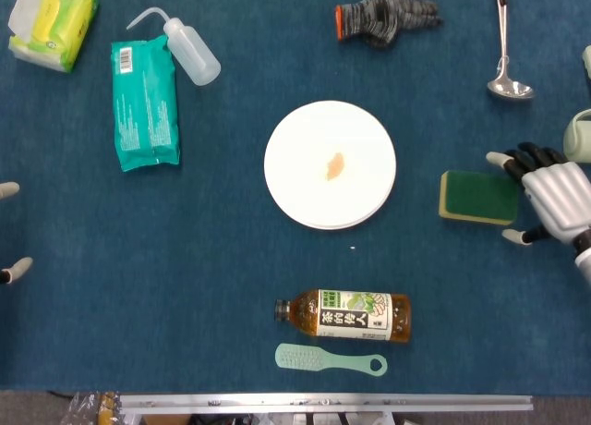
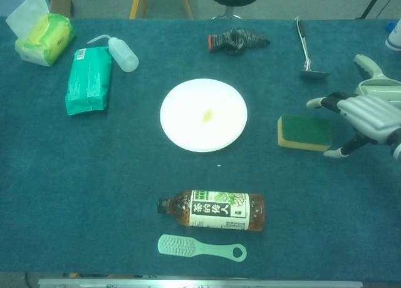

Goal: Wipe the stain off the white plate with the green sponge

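The white plate (image 1: pixel 369 199) (image 2: pixel 182 128) lies mid-table with a small orange stain (image 1: pixel 333 165) (image 2: pixel 207 116) near its centre. The green sponge (image 1: pixel 477 197) (image 2: pixel 304 131), yellow underneath, lies flat to the right of the plate. My right hand (image 1: pixel 554 200) (image 2: pixel 369 118) hovers just right of the sponge, fingers spread, holding nothing; its fingertips frame the sponge's right end without gripping it. Only two fingertips (image 1: pixel 9 190) of my left hand show at the left edge of the head view, spread apart.
A tea bottle (image 1: pixel 343 316) (image 2: pixel 213 210) and a mint brush (image 1: pixel 328 359) (image 2: pixel 200 248) lie near the front edge. A green wipes pack (image 1: pixel 144 103), squeeze bottle (image 1: pixel 189 51), tissue pack (image 1: pixel 54 23), glove (image 1: pixel 383 18), ladle (image 1: pixel 504 46) and a pale green dustpan (image 1: pixel 580 137) ring the back and sides.
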